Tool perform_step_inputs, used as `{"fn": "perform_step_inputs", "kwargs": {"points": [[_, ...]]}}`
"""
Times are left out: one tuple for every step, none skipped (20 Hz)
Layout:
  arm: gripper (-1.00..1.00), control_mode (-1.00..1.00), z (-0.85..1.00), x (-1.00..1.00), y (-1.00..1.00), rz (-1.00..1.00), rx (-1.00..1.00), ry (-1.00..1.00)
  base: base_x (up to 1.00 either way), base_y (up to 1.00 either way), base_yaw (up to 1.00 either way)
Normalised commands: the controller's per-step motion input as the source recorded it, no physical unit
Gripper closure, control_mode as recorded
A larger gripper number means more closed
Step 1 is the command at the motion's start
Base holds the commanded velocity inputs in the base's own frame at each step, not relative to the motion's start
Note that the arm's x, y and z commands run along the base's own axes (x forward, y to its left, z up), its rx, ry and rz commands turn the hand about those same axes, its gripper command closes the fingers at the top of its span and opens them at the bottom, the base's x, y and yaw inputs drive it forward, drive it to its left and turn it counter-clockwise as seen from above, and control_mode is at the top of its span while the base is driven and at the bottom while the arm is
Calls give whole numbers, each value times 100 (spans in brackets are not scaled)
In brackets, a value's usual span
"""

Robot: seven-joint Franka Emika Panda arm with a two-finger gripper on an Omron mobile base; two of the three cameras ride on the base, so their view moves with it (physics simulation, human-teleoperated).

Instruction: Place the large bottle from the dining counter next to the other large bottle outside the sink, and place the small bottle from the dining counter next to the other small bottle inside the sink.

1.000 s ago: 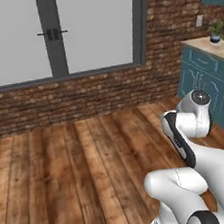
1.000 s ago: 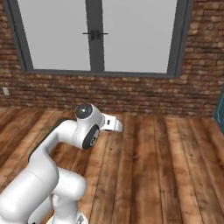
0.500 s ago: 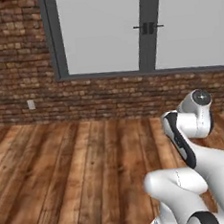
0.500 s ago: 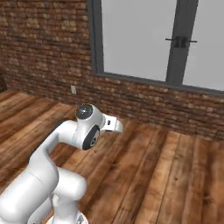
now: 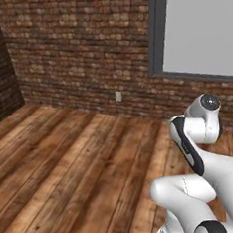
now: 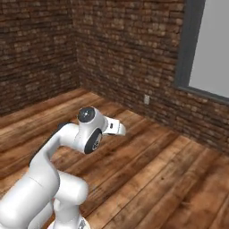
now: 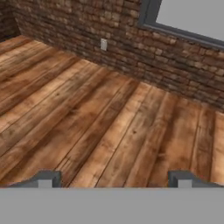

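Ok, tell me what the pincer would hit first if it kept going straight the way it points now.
Most likely the wooden floor. The open pincer holds nothing and looks down over bare planks, with the brick wall and its white outlet farther ahead. Depth is hard to judge.

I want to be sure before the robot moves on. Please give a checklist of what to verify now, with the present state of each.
1. Gripper empty: ok, fingers apart, nothing between them.
2. Bottles, counter or sink ahead: not ok, the cameras face a brick wall and wood floor.
3. Floor free of obstacles: ok.
4. Wall close ahead: cannot tell how close.
5. Arm folded over the base: ok.
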Motion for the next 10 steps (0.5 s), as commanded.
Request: {"fn": "perform_step_inputs", "kwargs": {"points": [[-100, 100, 0, 0, 0, 0, 0, 0, 88, 96, 52], [-100, 100, 0, 0, 0, 0, 0, 0, 93, 95, 50], [-100, 100, 0, 0, 0, 0, 0, 0, 97, 96, 49], [-100, 100, 0, 0, 0, 0, 0, 0, 100, 94, 48], [-100, 100, 0, 0, 0, 0, 0, 0, 100, 94, 47], [-100, 100, 0, 0, 0, 0, 0, 0, 100, 93, 47], [-100, 100, 0, 0, 0, 0, 0, 0, 100, 91, 48], [-100, 100, 0, 0, 0, 0, 0, 0, 100, 91, 48], [-100, 100, 0, 0, 0, 0, 0, 0, 100, 91, 48], [-100, 100, 0, 0, 0, 0, 0, 0, 100, 91, 48]]}}
